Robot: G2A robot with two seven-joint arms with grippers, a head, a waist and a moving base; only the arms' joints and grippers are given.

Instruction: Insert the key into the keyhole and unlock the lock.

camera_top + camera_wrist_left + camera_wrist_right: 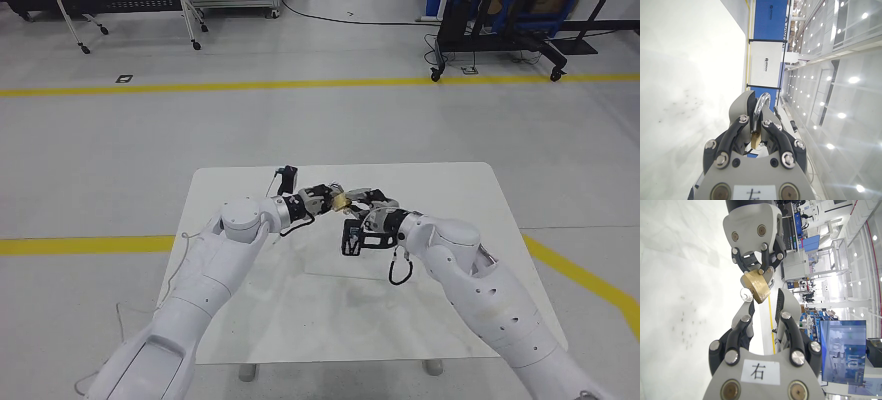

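Both grippers meet over the table (330, 320). My left gripper (761, 108) pinches the lock (756, 288), base facing my right gripper (764, 303), whose fingers (780, 302) stand spread. The key (746, 295) looks seated in the keyhole (753, 292), its round head just beside one right finger, shaft running on toward the left gripper; my right is nearer for the turn.

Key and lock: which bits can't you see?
- Right wrist view: the key blade is hidden by the padlock; only its head shows.
- Left wrist view: left gripper fingers cover where the shackle meets the body.
- Top view: the key is too small to pick out.
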